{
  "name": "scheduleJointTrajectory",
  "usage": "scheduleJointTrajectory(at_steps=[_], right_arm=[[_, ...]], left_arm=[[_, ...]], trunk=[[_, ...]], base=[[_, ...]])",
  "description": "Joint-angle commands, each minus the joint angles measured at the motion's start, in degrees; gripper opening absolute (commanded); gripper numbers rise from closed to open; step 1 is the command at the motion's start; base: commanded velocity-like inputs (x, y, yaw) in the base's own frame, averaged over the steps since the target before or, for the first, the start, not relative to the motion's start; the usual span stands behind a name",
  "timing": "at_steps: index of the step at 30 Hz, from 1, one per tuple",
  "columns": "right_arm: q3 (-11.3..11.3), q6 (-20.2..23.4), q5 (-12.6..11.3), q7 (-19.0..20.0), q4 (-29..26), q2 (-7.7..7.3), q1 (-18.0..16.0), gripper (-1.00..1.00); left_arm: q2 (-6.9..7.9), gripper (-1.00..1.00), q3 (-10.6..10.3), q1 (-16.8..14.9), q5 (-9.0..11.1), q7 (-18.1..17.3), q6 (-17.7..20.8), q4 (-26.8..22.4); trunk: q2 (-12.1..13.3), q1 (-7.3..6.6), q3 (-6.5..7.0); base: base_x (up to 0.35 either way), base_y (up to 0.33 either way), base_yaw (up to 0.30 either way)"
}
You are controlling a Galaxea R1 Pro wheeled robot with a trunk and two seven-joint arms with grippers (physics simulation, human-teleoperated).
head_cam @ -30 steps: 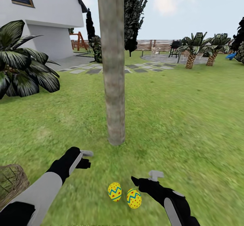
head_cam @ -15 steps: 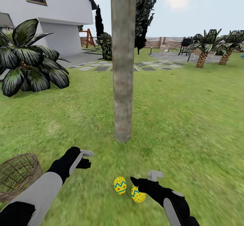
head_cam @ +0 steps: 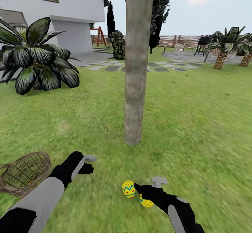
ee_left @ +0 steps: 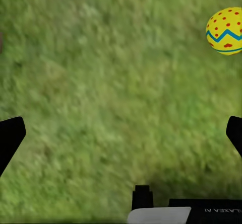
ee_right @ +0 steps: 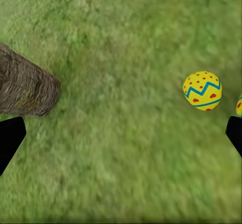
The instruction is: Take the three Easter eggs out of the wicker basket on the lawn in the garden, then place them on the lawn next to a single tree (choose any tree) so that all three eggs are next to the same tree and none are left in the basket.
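Two yellow zigzag-banded Easter eggs point(head_cam: 128, 189) lie on the mottled green lawn point(head_cam: 196, 121) near the grey-brown tree trunk point(head_cam: 136, 68); the brown wicker basket point(head_cam: 24, 173) sits apart. Both the left gripper point(head_cam: 89, 163) and the right gripper point(head_cam: 148, 184) hover spread wide, holding nothing.

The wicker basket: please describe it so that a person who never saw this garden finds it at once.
Start at the bare grey-brown tree in the middle of the lawn. Come toward the robot and to its left side, just outside its left arm. There lies the wicker basket, a tan open-weave bowl, unlike the two yellow patterned eggs beside the right claw.
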Motion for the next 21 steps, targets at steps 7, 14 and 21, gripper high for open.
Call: scheduleJointTrajectory(at_steps=[7, 14, 21], right_arm=[[0.06, 0.22, 0.08, 0.19, 0.26, 0.03, -0.05, 1.0], [0.07, 0.2, 0.08, 0.19, 0.59, 0.03, -0.07, 1.0], [0.11, 0.07, 0.01, 0.34, 0.6, 0.03, -0.08, 1.0]], left_arm=[[0.08, 1.0, -0.44, -0.04, 0.62, 0.5, 0.21, -0.11], [0.08, 1.0, -0.44, -0.05, 0.61, 0.5, 0.21, -0.12], [0.08, 1.0, -0.6, -0.05, 0.61, 0.5, 0.21, -0.12]], trunk=[[2.78, -1.54, 0.65], [5.59, -3.08, 1.35], [8.4, -4.62, 2.37]], base=[[0.0, 0.0, 0.151], [0.0, 0.0, 0.15], [0.0, 0.0, 0.064]])
